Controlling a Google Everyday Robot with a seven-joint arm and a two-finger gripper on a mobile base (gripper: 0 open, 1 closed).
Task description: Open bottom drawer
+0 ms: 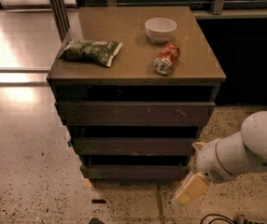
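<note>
The bottom drawer [133, 172] is the lowest and narrowest of three dark-brown flat fronts on the cabinet, and its front sits flush and closed just above the floor. The middle drawer front [133, 146] and the wide top drawer front [133, 113] sit above it. My gripper [190, 190], cream-coloured on the end of a white arm [245, 150], hangs low over the floor just right of the bottom drawer's right end. It holds nothing that I can see.
On the cabinet top [124, 27] lie a green snack bag [90, 51], a white bowl [160, 29] and a red can on its side [166, 59]. A dark wall lies to the right [250, 59]. The speckled floor [31, 171] surrounds the cabinet, with cables at the bottom edge [217, 218].
</note>
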